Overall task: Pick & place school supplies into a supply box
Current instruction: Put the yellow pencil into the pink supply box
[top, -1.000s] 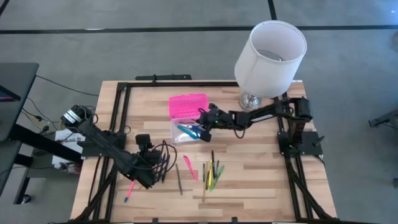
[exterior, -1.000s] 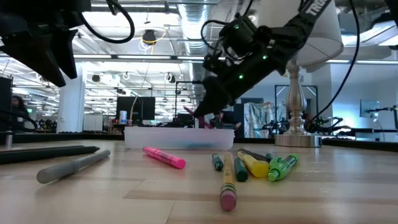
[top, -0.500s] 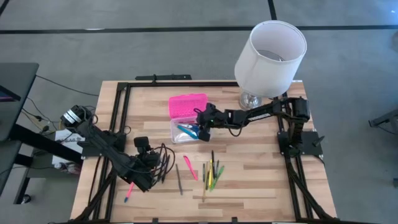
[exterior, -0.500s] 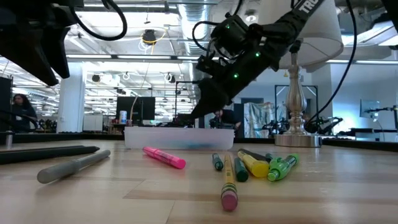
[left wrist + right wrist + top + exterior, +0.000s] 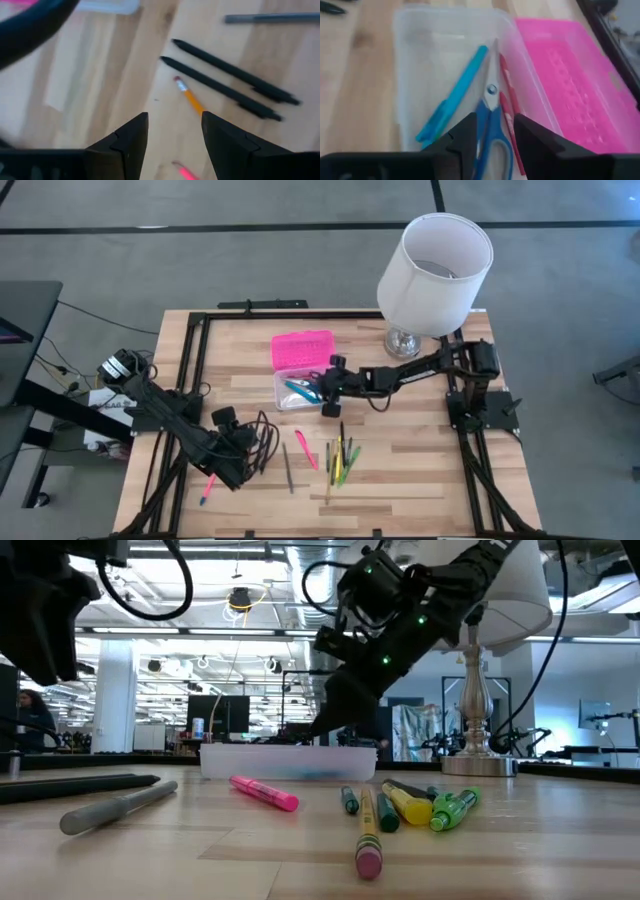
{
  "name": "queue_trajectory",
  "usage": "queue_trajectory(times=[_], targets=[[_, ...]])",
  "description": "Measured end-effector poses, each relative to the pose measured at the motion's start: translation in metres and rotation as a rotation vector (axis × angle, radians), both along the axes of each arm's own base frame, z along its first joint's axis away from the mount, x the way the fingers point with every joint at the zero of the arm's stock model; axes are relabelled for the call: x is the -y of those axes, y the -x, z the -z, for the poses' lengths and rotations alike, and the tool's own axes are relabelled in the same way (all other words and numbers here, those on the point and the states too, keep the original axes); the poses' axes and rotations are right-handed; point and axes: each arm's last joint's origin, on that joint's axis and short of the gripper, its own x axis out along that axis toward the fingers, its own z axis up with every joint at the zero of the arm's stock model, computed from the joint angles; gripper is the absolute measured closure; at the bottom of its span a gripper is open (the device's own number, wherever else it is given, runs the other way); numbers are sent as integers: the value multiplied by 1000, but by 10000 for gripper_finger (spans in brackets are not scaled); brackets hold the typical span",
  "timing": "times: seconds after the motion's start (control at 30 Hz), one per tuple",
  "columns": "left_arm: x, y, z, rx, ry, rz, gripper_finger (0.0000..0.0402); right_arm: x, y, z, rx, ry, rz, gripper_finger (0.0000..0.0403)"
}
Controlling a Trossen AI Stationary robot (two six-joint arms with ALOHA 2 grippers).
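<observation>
**Fingers apart over the box, most supplies not yet packed**

Fingers of your right gripper stand open and hold nothing, directly over the clear box. The blue-handled scissors lie inside it, showing in the gap between the two fingers but below them, not gripped. A blue pen lies beside the scissors in the box and two red pens on their other side, toward the pink lid, which lies open flat against the box.

So four items look packed. Left on the table, on the side of the box away from the lid: a cluster of pencils and markers, a pink marker, a grey pen. Farther from the box, under the left arm, lie a pink pen, two black pens and a yellow pencil.

Your left gripper hovers over that far group with fingers apart and empty; the pencil's end lies just ahead of the gap between them.

My judgement: under a third is done.
</observation>
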Motion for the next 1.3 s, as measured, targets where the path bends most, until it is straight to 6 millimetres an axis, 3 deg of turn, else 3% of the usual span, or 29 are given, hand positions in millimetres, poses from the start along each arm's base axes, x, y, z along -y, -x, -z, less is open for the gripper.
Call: queue_trajectory(times=[0.17, 0.27, 0.43, 0.63, 1.0, 1.3], targets=[[2, -3, 2, 27, 32, 1, 221, -14, 3, -21, 50, 41, -68, 284], [0, 0, 15, 30, 36, 1, 221, -25, 10, -33, 89, 53, -107, 284], [-5, 8, 42, 8, 71, -8, 221, -44, 32, -48, 150, 72, -178, 285], [-8, 12, 58, 29, 103, -9, 221, -65, 64, -67, 268, 73, -252, 285], [-19, 11, 77, 63, 147, -46, 221, -91, 122, -79, 397, 138, -276, 285], [-35, 7, 87, 48, 204, -99, 221, -105, 137, -83, 432, 186, -255, 285]])
